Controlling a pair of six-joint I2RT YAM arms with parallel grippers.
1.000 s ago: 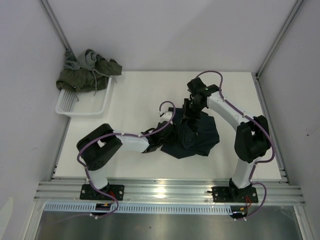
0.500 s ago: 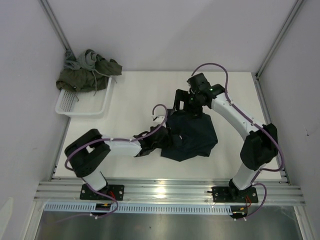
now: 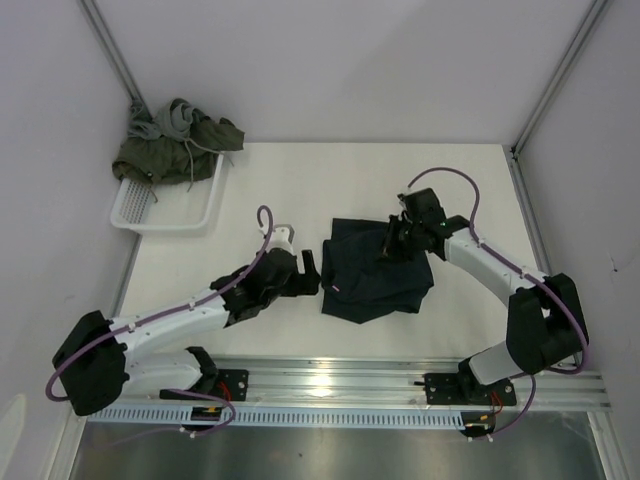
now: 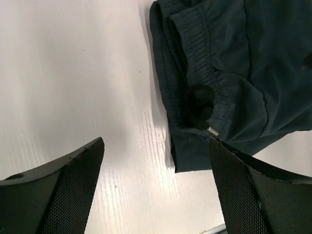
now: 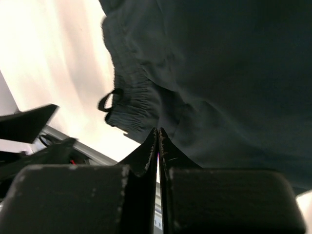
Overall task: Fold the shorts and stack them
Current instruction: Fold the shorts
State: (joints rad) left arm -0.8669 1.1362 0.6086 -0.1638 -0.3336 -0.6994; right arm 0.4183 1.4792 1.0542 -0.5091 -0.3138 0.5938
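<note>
navy shorts folded mid-table, an arm at each side edge

from above, we see the navy shorts [image 3: 378, 277] lying as a folded, slightly ragged block near the middle of the white table [image 3: 300, 180], with bare surface on every side. our left gripper [image 3: 308, 274] sits just off their left edge and our right gripper [image 3: 392, 243] over their far edge. the olive shorts [image 3: 180, 150] and grey shorts [image 3: 165, 122] are heaped over the far rim of the white basket [image 3: 165, 212] in the far left corner, well apart from the rest. at the left wrist, we find the jaws spread wide and holding nothing, with bare table between the fingers [image 4: 73, 180]; the waistband edge and black drawstring [image 4: 200, 105] lie just beside one finger. at the right wrist, our jaws are pressed fully together with nothing between them, tips low over the navy cloth near its waistband.
</note>
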